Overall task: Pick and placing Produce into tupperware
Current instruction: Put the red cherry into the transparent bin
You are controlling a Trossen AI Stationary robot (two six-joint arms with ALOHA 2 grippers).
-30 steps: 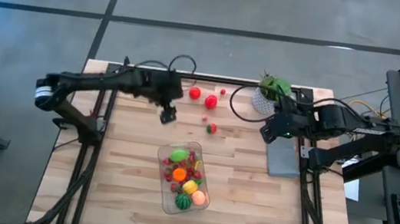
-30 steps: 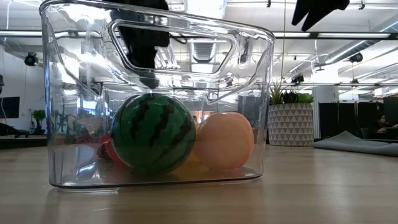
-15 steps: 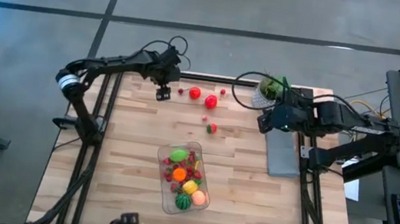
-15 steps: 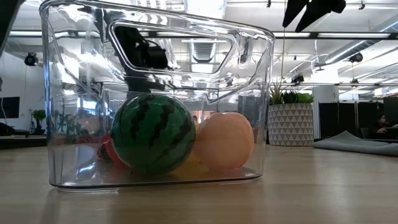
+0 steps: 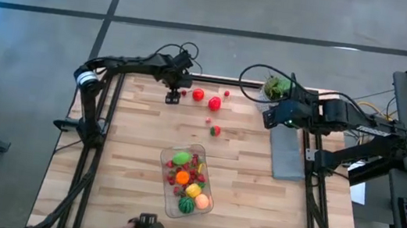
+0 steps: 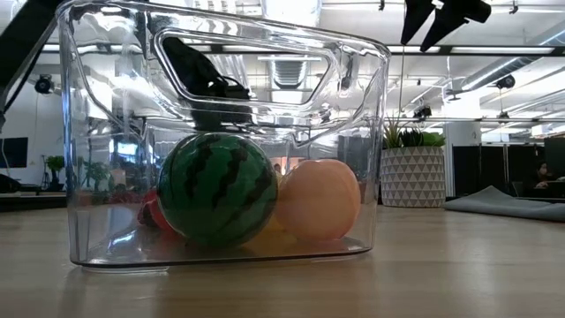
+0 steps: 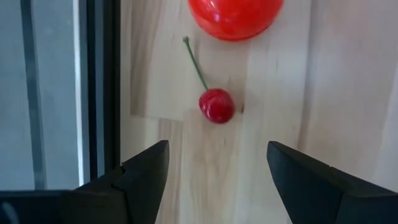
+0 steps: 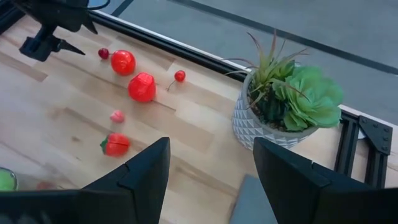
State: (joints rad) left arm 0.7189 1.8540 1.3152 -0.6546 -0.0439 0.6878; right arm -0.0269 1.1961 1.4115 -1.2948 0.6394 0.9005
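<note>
The left gripper [image 7: 211, 180] hovers over a small red cherry [image 7: 216, 105] at the far edge of the bench [image 5: 125, 167], fingers released and empty. To pick cleanly, centre the cherry between the fingers, descend straight, and clench on the body, not the thin green stem. Avoid nudging the larger red fruit [image 7: 235, 15] just beyond it. The right gripper [image 8: 208, 180] waits near the potted plant [image 8: 283, 106], fingers spread, holding nothing. The tupperware [image 5: 187, 181], clear and already part-filled with produce, sits mid-bench, well apart.

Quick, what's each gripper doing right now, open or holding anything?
Left gripper: open, empty, above the cherry.
Right gripper: open, empty, near the potted plant.
</note>
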